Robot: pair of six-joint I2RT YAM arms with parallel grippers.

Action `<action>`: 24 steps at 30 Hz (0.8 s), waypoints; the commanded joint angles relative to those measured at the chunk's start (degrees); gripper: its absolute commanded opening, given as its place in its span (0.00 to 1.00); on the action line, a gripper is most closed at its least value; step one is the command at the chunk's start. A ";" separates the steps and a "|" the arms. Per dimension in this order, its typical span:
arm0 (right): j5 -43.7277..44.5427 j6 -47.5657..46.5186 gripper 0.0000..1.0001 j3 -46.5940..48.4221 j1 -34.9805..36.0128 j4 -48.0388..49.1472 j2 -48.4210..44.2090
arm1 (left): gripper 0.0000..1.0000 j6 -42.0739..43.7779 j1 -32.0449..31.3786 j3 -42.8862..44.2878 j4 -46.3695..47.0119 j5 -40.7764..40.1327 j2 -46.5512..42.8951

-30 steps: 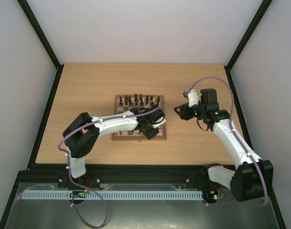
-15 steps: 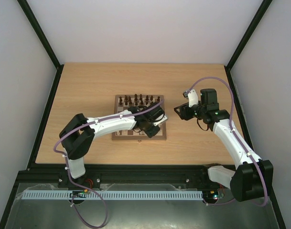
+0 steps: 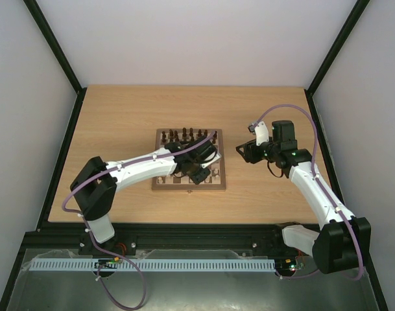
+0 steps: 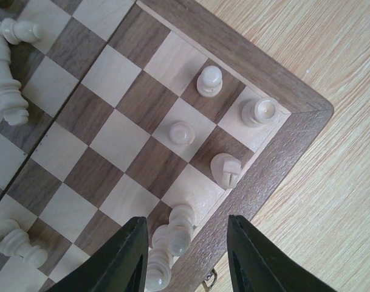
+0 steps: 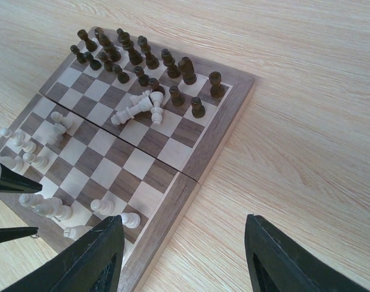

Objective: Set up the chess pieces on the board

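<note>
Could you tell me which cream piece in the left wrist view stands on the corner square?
The cream rook with the flat, ringed top: it occupies the corner square of the board; the round-headed pawn and slotted piece stand on adjoining squares.

The top camera looks down from high over the whole table (image 3: 119, 116). The left wrist camera hangs close above one corner of the board (image 4: 282, 158); the right wrist camera sees most of it obliquely.
</note>
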 commanded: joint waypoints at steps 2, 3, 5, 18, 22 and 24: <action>-1.06 -0.45 0.56 -0.61 -0.16 -0.47 0.12 | 0.37 1.17 0.21 0.41 -2.98 -0.84 1.95; -1.11 -0.51 0.56 -0.64 -0.16 -0.54 0.14 | 0.38 1.14 0.19 0.28 -3.07 -1.11 2.01; -1.10 -0.53 0.56 -0.58 -0.17 -0.46 0.22 | 0.39 1.13 0.21 0.04 -3.12 -1.85 2.18; -1.36 -0.80 0.56 -0.74 -0.12 -0.61 0.40 | 0.33 1.68 0.05 0.44 -3.90 -1.46 4.25; -1.52 -0.88 0.56 -0.66 -0.12 -0.64 0.57 | 0.32 1.75 0.03 0.32 -4.05 -1.50 4.33; -1.54 -0.95 0.56 -0.63 -0.13 -0.64 0.53 | 0.31 1.75 -0.01 0.27 -4.04 -1.50 4.59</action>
